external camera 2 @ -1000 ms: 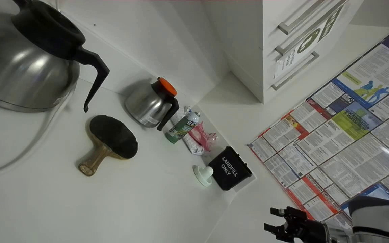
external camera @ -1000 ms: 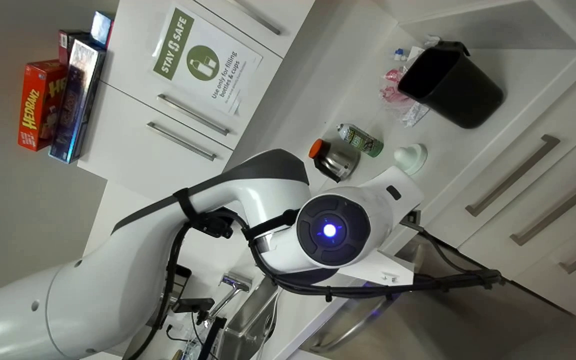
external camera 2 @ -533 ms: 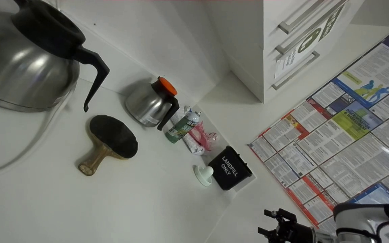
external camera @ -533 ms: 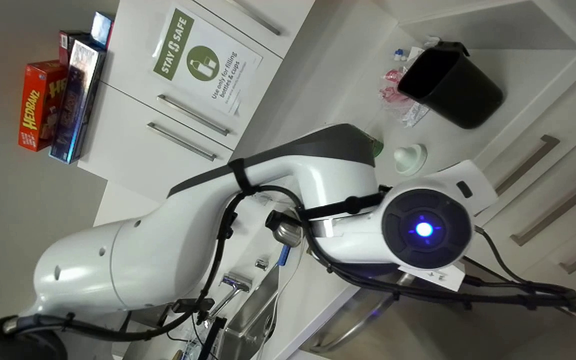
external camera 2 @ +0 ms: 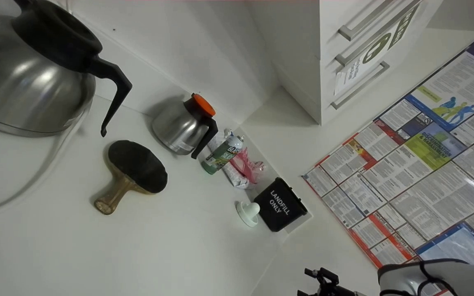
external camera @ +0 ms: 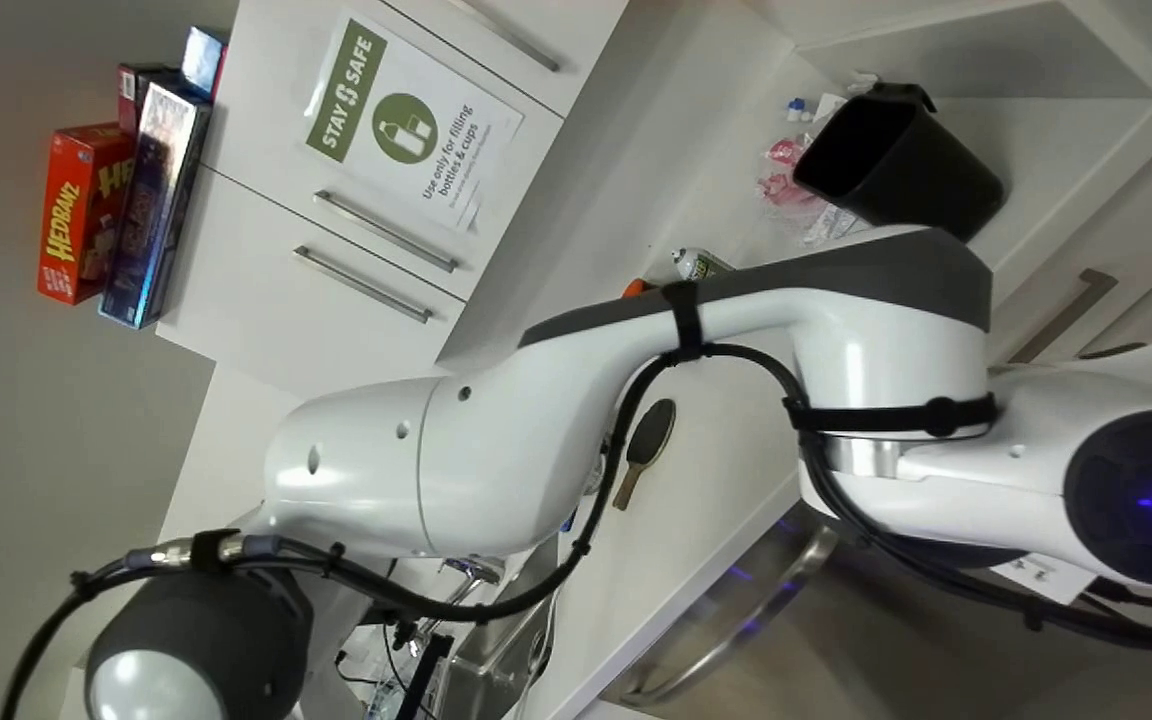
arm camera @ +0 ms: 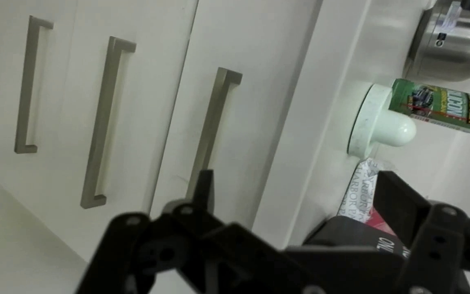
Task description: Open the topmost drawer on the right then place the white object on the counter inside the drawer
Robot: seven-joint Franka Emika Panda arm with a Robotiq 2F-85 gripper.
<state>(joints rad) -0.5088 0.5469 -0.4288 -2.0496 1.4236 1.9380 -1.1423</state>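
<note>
The topmost drawer (arm camera: 255, 69) is shut in the wrist view, its flat white front just below the counter edge, with a silver bar handle (arm camera: 212, 122). Its front (external camera: 1116, 250) shows partly in an exterior view. The white object (arm camera: 367, 122) is a round base with a knob, standing on the white counter (arm camera: 341, 118). It also stands on the counter (external camera 2: 171, 246) in an exterior view as a pale item (external camera 2: 248, 213). My gripper (arm camera: 298, 181) is open and empty; one fingertip overlaps the handle's lower end in the picture, contact unclear. The gripper (external camera 2: 306, 283) also shows at an exterior view's bottom.
A black bin (external camera 2: 280, 205) stands close beside the white object. A spray can (external camera 2: 222, 155), a steel carafe (external camera 2: 183, 125), a paddle (external camera 2: 132, 174) and a large steel pot (external camera 2: 35, 74) stand or lie on the counter. Two lower drawers have handles (arm camera: 106, 122).
The arm has swung right in an exterior view, now covering the white object there and uncovering the paddle. In another exterior view, the open gripper has moved left and down. The drawer stays shut.
</note>
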